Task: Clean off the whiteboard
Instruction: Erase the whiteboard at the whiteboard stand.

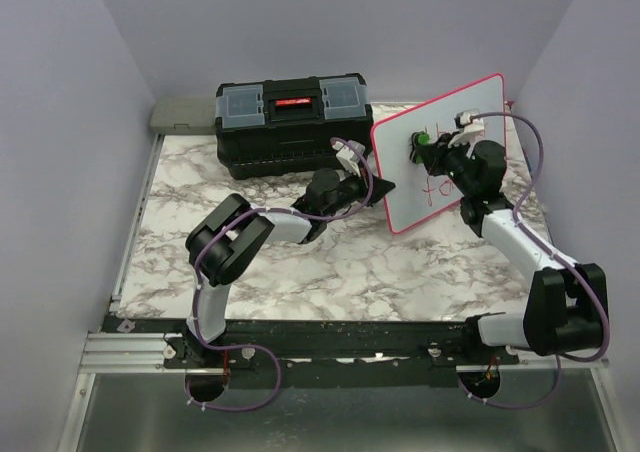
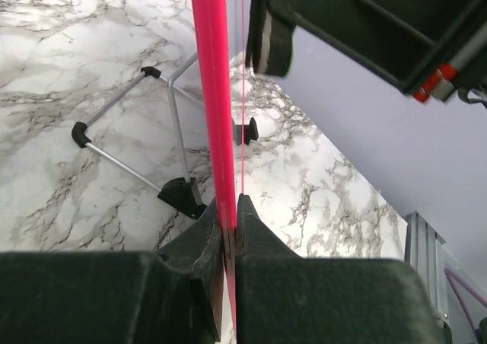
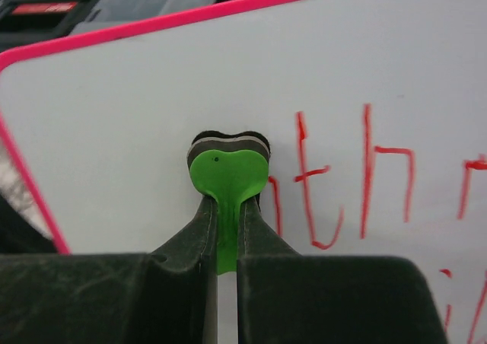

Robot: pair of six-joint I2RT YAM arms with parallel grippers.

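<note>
The whiteboard (image 1: 482,104), white with a pink rim, is tilted up on edge at the right of the table. Red handwriting (image 1: 437,187) covers part of it. My left gripper (image 1: 381,187) is shut on the board's lower left rim. In the left wrist view the pink rim (image 2: 210,93) runs straight into my left gripper (image 2: 230,207). My right gripper (image 1: 430,147) is shut on a green eraser (image 1: 424,139) and presses it against the board face. In the right wrist view the eraser (image 3: 228,169) sits just left of the red handwriting (image 3: 369,173), held by my right gripper (image 3: 228,207).
A black toolbox (image 1: 290,122) stands at the back, left of the board. A grey flat object (image 1: 182,115) lies at the back left corner. The board's wire legs with black feet (image 2: 81,134) hang over the marble tabletop (image 1: 300,272). Walls enclose three sides.
</note>
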